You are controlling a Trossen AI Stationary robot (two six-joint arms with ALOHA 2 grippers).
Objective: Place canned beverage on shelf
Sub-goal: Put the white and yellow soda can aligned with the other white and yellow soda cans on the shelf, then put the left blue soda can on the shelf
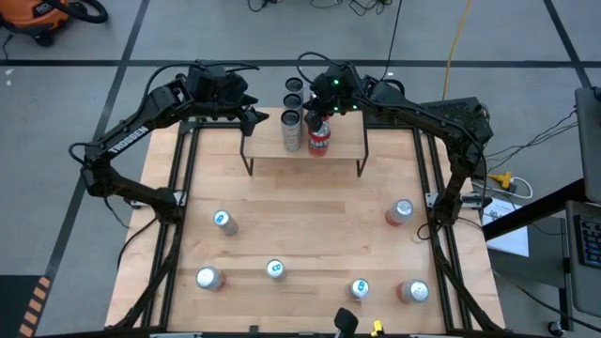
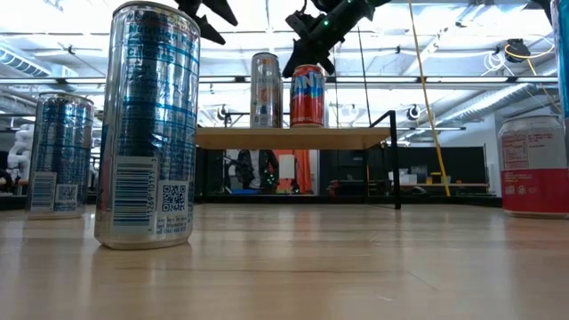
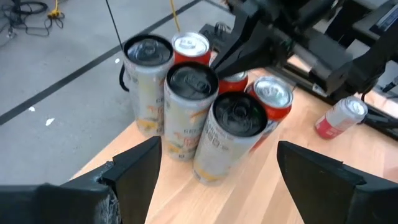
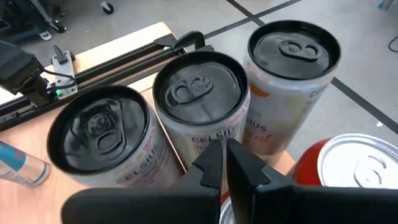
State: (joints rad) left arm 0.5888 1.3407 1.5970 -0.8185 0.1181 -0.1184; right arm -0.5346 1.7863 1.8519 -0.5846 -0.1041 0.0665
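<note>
The right gripper [image 1: 322, 111], fingers pressed together and empty, hovers just above the red soda cans [image 1: 319, 139] on the shelf [image 1: 305, 161]. The left gripper [image 1: 258, 118] hangs wide open, holding nothing, at the shelf's back left corner. Three pale, black-lidded Celsius cans [image 4: 199, 118] stand upright in a row beside the red cans; their labels are partly hidden.

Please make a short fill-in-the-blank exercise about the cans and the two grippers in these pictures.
1. The three tall cans with black lids and the red cans stand on the ____.
2. The right gripper hangs over the shelf with its jaws ____.
3. The left gripper has its jaws ____.
4. Six more cans stand on the ____.

Missing words: shelf; shut; open; table
</note>
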